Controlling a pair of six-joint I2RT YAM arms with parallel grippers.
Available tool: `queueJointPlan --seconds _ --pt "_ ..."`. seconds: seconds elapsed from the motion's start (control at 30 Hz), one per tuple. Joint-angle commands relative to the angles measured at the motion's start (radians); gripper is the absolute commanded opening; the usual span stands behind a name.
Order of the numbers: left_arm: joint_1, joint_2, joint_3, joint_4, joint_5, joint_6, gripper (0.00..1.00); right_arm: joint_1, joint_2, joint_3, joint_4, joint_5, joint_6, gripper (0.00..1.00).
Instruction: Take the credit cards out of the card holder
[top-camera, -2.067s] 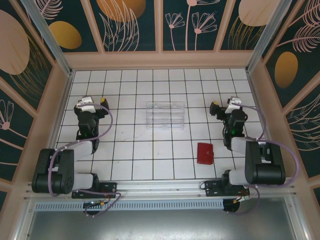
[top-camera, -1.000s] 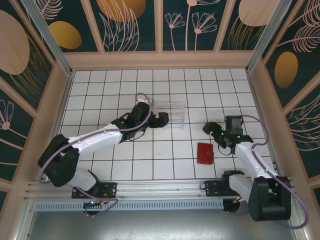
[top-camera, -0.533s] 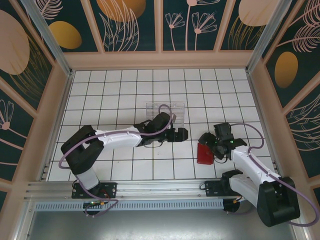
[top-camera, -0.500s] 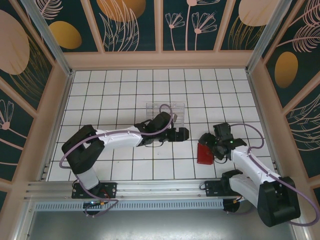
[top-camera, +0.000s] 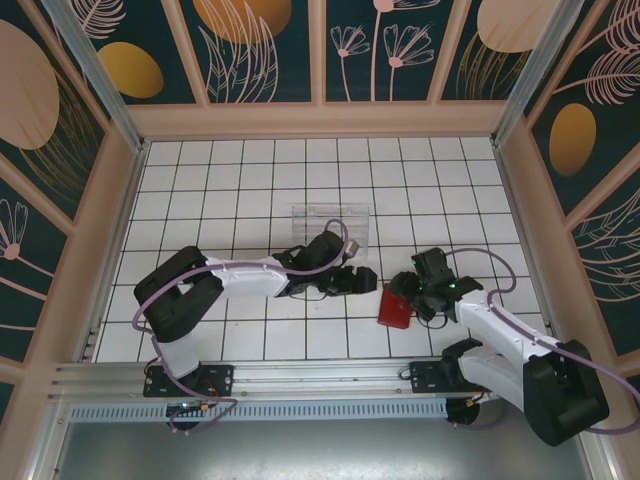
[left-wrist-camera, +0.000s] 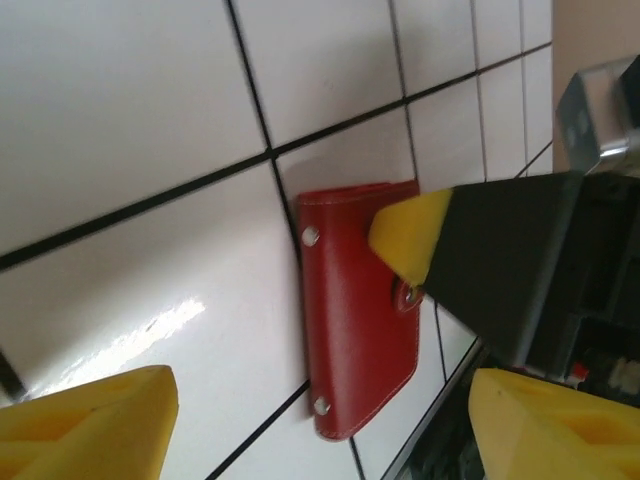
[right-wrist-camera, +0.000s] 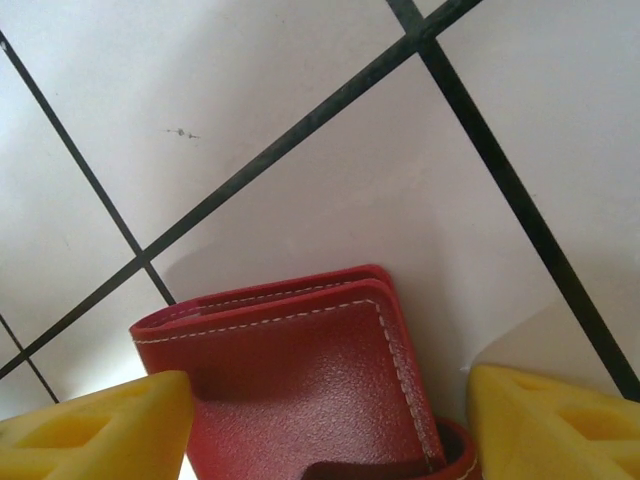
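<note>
The right pincer (right-wrist-camera: 320, 428) stands released, its two yellow-tipped jaws apart with the folded end of the small red stitched folding card holder (right-wrist-camera: 300, 385) lying between them. A strip of white tile shows between the holder's stitched edge and one tip. The other tip overlaps the holder's side, and whether it presses there I cannot tell. From the left wrist camera, one yellow fingertip (left-wrist-camera: 412, 238) of this pincer lies against the holder's red face, right beside the metal snap (left-wrist-camera: 408, 295) of its closing tab. The left pincer (top-camera: 367, 282) is released too, jaws spread wide with nothing between them. It sits just to the left of the card holder and points at it, with bare tile between its tips and the holder's long edge. The card holder is folded shut, with two small rivets along that long edge. It lies askew to the grid on the white-tiled worktop (top-camera: 300, 330), across one of the black grout lines. The left arm reaches in low from the holder's left and the right arm bends in from its right. A clear ridged plastic tray (top-camera: 330, 215) sits well beyond the holder, to its far left, with the left arm crossing the tray's near edge.
</note>
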Motion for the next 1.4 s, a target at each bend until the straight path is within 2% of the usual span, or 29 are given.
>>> queueJointPlan --seconds 0.0,0.13,0.2,0.4,0.6,0.9,1.03,1.2,1.37 --pt "-0.004 -0.001 -0.038 0.017 0.038 -0.002 0.71 0.057 0.067 -0.021 0.156 -0.14 0.075 0.69" --pt "0.011 -0.014 -0.117 0.092 0.056 -0.023 0.6 0.096 0.139 -0.011 0.248 -0.175 0.093 0.64" --pt "0.018 -0.014 -0.154 0.147 0.081 -0.048 0.58 0.102 0.165 -0.006 0.285 -0.19 0.1 0.63" --pt "0.021 -0.013 -0.166 0.221 0.124 -0.056 0.61 0.132 0.178 0.006 0.368 -0.243 0.108 0.6" --pt "0.021 -0.012 -0.151 0.257 0.142 -0.054 0.61 0.144 0.089 0.038 0.246 -0.129 0.069 0.5" --pt "0.022 0.024 -0.117 0.272 0.161 -0.045 0.59 0.144 0.049 -0.024 0.336 -0.156 0.072 0.44" --pt "0.02 0.022 -0.111 0.225 0.134 -0.032 0.59 0.145 0.081 -0.023 0.326 -0.136 0.047 0.45" --pt "0.02 -0.03 -0.07 0.042 0.031 0.05 0.59 0.145 0.105 -0.012 0.301 -0.092 -0.004 0.44" --pt "0.02 -0.063 -0.016 -0.086 -0.054 0.097 0.59 0.144 0.122 -0.026 0.374 -0.139 -0.061 0.45"
